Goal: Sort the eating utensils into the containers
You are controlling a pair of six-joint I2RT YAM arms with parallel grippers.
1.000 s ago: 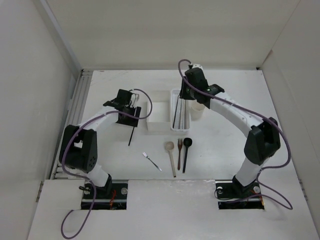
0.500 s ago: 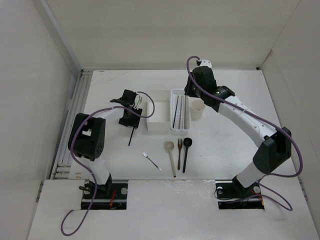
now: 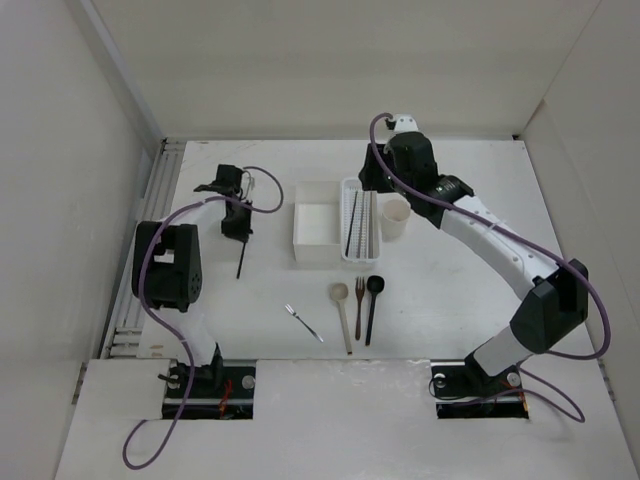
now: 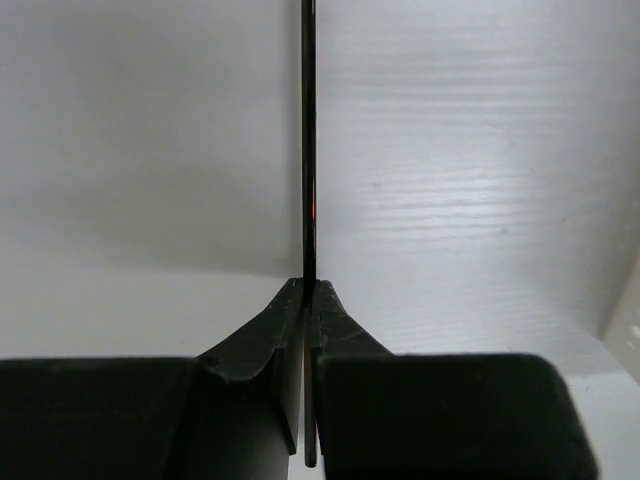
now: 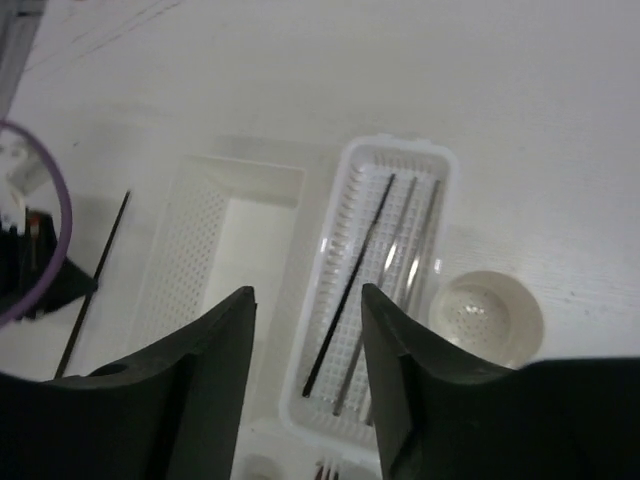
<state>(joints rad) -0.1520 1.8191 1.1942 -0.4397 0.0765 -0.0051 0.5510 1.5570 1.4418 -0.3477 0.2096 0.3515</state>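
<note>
My left gripper (image 3: 236, 228) is shut on a thin dark chopstick (image 3: 241, 262) at the table's left; in the left wrist view the stick (image 4: 309, 150) runs straight out from between the closed jaws (image 4: 308, 292). My right gripper (image 3: 371, 184) hangs open above the perforated oblong tray (image 3: 362, 258), nothing between its fingers (image 5: 305, 300). A dark chopstick (image 5: 350, 290) and pale ones (image 5: 408, 265) lie in the tray (image 5: 440, 165). The white square box (image 3: 316, 225) stands left of it, the round beige cup (image 3: 394, 218) to its right. Silver fork (image 3: 303, 322), pale wooden spoon (image 3: 342, 312), brown fork (image 3: 359, 305) and black spoon (image 3: 372, 305) lie on the table.
White walls close in the table on the left, back and right. A metal rail (image 3: 150, 230) runs along the left edge. Both arm bases sit at the near edge, with purple cables looping off the arms.
My left gripper has shut on the dark chopstick and carried it leftward, away from the box. My right gripper has opened wider above the tray and swung slightly.
</note>
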